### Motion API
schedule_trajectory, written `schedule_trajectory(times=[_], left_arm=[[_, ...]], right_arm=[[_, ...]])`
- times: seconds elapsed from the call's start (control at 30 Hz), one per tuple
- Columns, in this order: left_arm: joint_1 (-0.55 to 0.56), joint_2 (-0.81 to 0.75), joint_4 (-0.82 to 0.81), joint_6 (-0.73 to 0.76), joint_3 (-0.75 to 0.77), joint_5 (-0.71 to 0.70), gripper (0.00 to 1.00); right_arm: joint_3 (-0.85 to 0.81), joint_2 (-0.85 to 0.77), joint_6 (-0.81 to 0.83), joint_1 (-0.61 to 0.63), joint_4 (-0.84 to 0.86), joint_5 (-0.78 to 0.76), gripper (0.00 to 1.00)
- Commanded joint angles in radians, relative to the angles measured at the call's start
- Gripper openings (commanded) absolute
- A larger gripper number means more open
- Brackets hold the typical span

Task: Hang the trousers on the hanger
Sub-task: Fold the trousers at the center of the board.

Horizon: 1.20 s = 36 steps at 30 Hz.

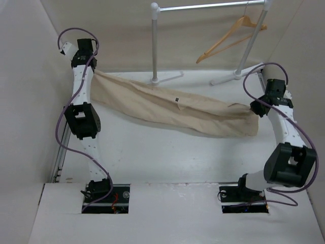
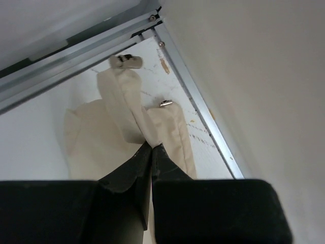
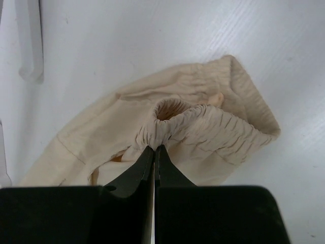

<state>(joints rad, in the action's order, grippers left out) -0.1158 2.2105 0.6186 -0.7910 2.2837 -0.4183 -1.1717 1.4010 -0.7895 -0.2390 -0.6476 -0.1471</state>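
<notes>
The beige trousers (image 1: 167,108) stretch across the table from far left to right, held up at both ends. My left gripper (image 1: 90,71) is shut on the leg-end cloth (image 2: 127,109) near the far left corner. My right gripper (image 1: 254,108) is shut on the gathered elastic waistband (image 3: 203,129) at the right. The wooden hanger (image 1: 231,38) hangs by its metal hook on the white rail at the back right, apart from the trousers.
The white garment rail (image 1: 203,7) stands at the back, with posts (image 1: 155,46) and feet (image 1: 223,79) on the table behind the trousers. Side walls close in left and right. A metal frame edge (image 2: 198,101) runs along the far left corner.
</notes>
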Motion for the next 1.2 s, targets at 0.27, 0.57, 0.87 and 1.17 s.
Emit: schedule_trajectory(times=[0.27, 0.57, 0.87, 1.17], left_arm=[[0.014, 0.208, -0.161, -0.022, 0.178, 0.016, 0.12], [-0.005, -0.013, -0.353, -0.005, -0.141, 0.15, 0.52], [-0.077, -0.397, -0.506, -0.125, -0.939, 0.315, 0.53], [-0.127, -0.255, -0.706, -0.227, -0.998, 0.533, 0.57]], right_arm=[[-0.302, 0.393, -0.004, -0.043, 0.085, 0.024, 0.11], [-0.35, 0.394, 0.039, 0.025, 0.097, -0.031, 0.7], [0.001, 0.014, 0.058, 0.134, 0.204, -0.08, 0.22], [0.308, -0.207, 0.015, 0.165, 0.223, 0.009, 0.57]])
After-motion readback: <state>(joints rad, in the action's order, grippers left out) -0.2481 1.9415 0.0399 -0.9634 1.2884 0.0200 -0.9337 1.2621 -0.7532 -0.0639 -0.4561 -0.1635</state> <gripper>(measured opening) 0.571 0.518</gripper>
